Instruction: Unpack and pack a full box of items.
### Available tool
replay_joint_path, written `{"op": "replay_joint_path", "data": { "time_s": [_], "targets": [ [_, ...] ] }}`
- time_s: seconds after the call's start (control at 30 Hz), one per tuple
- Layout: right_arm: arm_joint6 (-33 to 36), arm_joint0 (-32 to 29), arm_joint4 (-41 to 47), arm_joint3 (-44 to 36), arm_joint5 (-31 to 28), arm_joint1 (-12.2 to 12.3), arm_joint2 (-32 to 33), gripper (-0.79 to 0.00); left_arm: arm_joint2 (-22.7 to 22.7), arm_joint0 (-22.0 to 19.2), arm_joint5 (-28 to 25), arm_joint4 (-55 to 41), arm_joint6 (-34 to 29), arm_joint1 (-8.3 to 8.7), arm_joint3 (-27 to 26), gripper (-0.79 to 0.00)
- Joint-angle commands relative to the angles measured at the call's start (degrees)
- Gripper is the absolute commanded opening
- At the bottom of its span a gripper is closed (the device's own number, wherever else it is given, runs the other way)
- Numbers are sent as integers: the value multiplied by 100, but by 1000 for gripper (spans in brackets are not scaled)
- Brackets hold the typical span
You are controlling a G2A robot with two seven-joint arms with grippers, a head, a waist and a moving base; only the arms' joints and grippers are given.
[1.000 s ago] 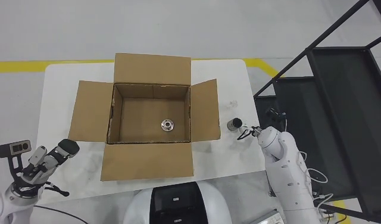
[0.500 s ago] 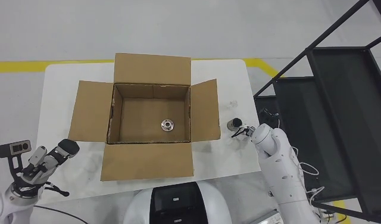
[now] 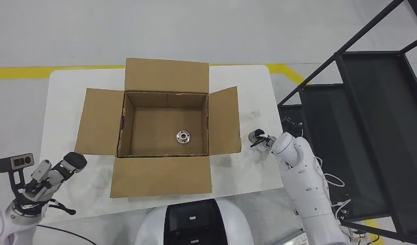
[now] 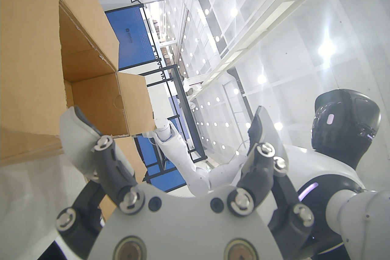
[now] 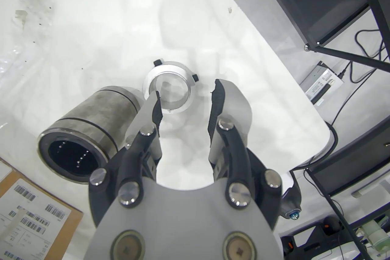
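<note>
An open cardboard box (image 3: 166,131) sits mid-table with all its flaps out. A small metal flanged part (image 3: 182,137) lies on its floor. Right of the box, a steel cylindrical sleeve (image 5: 88,133) lies on its side next to an aluminium ring collar (image 5: 175,67). My right gripper (image 5: 186,101) is open just above them, one finger between sleeve and ring, nothing held. In the top view the right gripper (image 3: 262,141) is beside the sleeve (image 3: 255,136). My left gripper (image 4: 170,133) is open and empty, off the table's near-left corner (image 3: 68,163), with the box (image 4: 36,60) in front of it.
A crumpled clear plastic bag (image 5: 27,5) lies on the white table (image 3: 65,95) beyond the sleeve. The box's right flap (image 5: 30,212) carries labels. A black metal rack (image 3: 365,115) stands close to the table's right edge.
My right arm has moved in toward the box, bringing its gripper up to the sleeve and ring. The left arm and the box stay as they were.
</note>
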Motion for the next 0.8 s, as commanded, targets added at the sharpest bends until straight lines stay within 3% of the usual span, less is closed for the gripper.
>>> {"op": "replay_joint_path", "data": {
  "time_s": [0.0,0.37,0.5,0.77],
  "targets": [
    [-34,42,25,84,19,-1,3,-456,0,0,0,0,0,0,0,0],
    [-155,227,286,425,120,-23,-59,-545,0,0,0,0,0,0,0,0],
    [-199,262,377,485,135,-24,-53,-785,0,0,0,0,0,0,0,0],
    [-150,183,526,414,103,38,248,-785,0,0,0,0,0,0,0,0]
  ]
}}
